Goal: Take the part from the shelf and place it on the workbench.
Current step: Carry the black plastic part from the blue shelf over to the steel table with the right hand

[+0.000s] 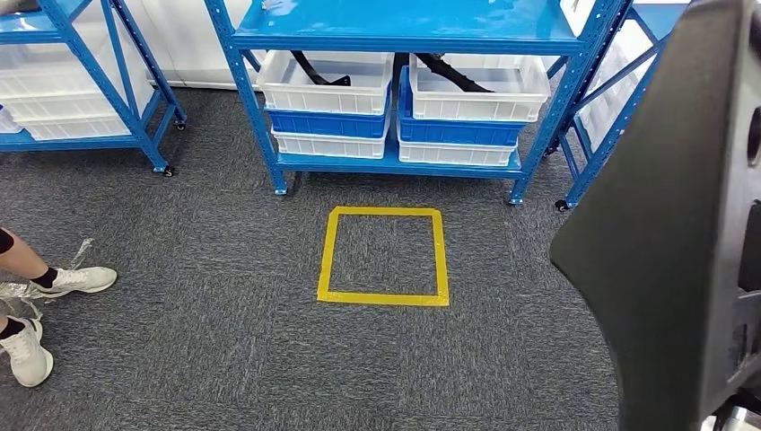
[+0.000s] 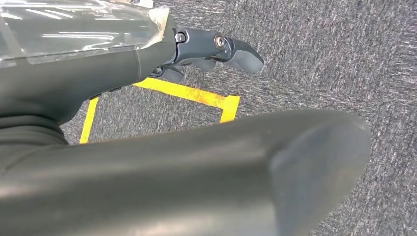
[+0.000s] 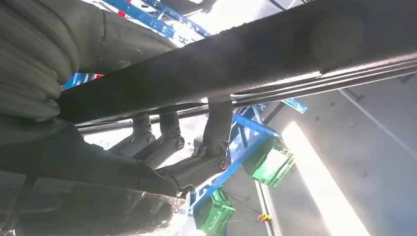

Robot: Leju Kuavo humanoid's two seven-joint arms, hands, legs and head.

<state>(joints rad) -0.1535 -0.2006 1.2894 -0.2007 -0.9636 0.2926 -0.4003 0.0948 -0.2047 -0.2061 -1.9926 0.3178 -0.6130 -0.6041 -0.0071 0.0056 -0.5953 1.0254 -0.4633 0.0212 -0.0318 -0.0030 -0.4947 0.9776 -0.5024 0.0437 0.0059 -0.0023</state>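
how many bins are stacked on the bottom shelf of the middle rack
6. Left stack: white bin, blue bin, white bin. Right stack: white bin, blue bin, white bin. More may be hidden.

The part (image 1: 673, 224) was a large, dark grey, matte moulded piece, long and broad with an angular end. In the head view it stood high at the right side, above the carpet, with cut-out holes along its right edge. In the right wrist view it ran as a long dark bar (image 3: 236, 64) with the right hand's fingers (image 3: 216, 128) hooked up around its edge. In the left wrist view the left hand's thumb (image 2: 246, 172) lay over the carpet.
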